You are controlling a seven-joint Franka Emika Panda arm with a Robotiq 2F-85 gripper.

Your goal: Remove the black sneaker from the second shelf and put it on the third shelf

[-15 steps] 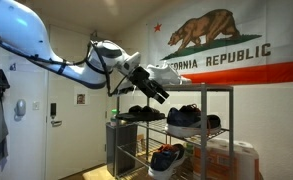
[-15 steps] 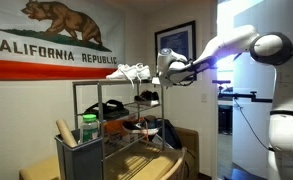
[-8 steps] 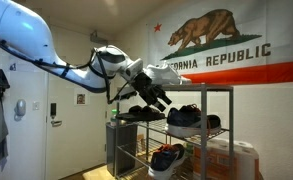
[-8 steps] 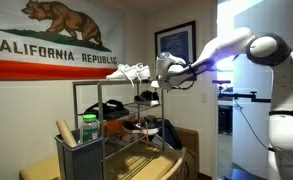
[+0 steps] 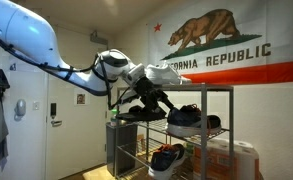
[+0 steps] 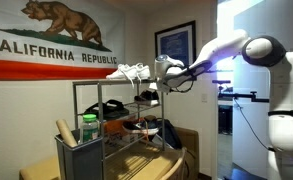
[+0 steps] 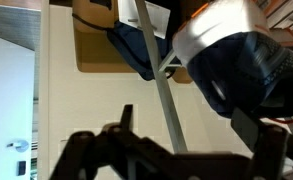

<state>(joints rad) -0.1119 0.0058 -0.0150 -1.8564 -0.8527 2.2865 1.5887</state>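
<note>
The black sneaker [image 5: 184, 117] sits on the second shelf [image 5: 218, 130] of the grey rack, dark navy with a pale sole rim. In the wrist view it fills the upper right [image 7: 244, 68], beside a grey rack post [image 7: 166, 100]. My gripper [image 5: 158, 101] is open and empty at the rack's near end, level with the second shelf and just short of the sneaker. It also shows in the wrist view [image 7: 186, 125] and in an exterior view [image 6: 163, 88]. The third shelf [image 5: 186, 168] below holds a dark sneaker with orange lining [image 5: 166, 157].
Flat black shoes [image 5: 136, 113] lie on the second shelf next to my gripper. White sneakers [image 6: 131, 72] sit on the top tier. A grey bin [image 5: 119, 145] stands beside the rack. A green-lidded canister [image 6: 89, 128] and a box stand in the foreground.
My gripper has moved down from top-tier height and in toward the second shelf and the black sneaker. The shoes have not moved.
</note>
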